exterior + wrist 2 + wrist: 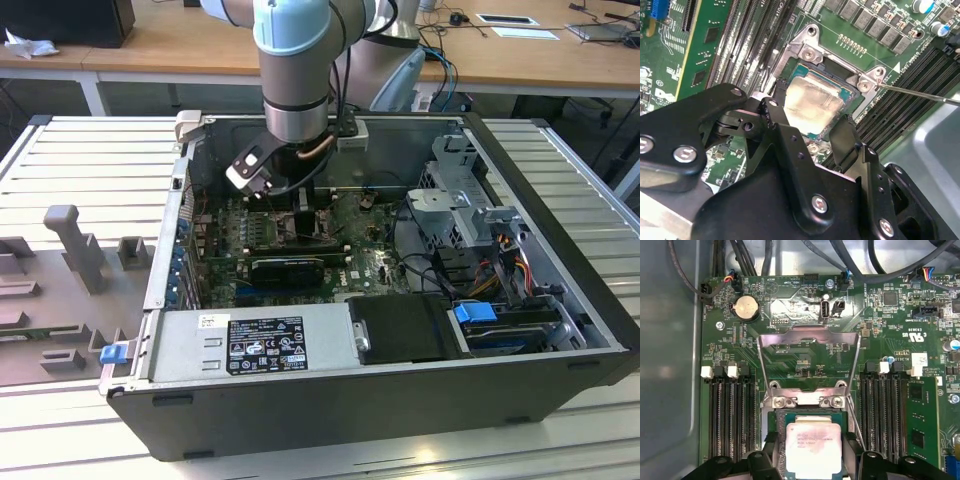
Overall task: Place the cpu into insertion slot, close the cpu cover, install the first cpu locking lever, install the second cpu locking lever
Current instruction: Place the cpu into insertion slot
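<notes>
Second wrist view: gripper (pixel 808 119) straddles the cpu (pixel 812 97) in the insertion slot (pixel 805 47); open, not pinching. Placement step, seemingly, needing flat seating; cpu cover (pixel 809 335) stands open in the first wrist view.

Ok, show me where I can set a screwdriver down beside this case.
Bare: slatted table at the exterior view's right of the case, and behind the grey fixtures at its left. Crowded: inside the case, pincer over the cpu.
</notes>
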Controlling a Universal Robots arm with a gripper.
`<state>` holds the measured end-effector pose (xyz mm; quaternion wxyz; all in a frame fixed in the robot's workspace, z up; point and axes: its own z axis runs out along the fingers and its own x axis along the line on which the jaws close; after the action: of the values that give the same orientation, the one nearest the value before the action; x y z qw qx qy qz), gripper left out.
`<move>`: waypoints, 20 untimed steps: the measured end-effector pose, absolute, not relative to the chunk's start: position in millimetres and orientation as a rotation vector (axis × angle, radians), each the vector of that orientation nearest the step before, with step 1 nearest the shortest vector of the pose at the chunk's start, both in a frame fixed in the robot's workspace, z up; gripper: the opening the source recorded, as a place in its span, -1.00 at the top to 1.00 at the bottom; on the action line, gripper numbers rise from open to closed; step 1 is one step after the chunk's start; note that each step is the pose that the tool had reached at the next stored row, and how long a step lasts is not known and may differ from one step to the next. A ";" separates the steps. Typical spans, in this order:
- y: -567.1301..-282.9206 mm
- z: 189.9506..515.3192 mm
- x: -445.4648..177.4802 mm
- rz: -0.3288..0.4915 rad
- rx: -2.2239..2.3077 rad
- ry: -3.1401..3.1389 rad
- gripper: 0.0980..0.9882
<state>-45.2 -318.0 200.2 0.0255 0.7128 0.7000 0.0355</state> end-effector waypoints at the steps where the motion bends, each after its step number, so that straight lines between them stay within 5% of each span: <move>1: -317.5 199.9 -44.9 0.110 2.204 2.164 -0.16; 14: -316.0 211.0 -44.3 0.112 2.205 2.165 -0.16; 17: -316.5 212.7 -44.3 0.111 2.205 2.165 0.02; 19: -317.1 212.9 -44.3 0.112 2.205 2.165 0.43; 20: -317.3 213.0 -44.2 0.112 2.204 2.165 0.43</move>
<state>-44.2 -317.3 213.0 0.0249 0.7128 0.7000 0.0361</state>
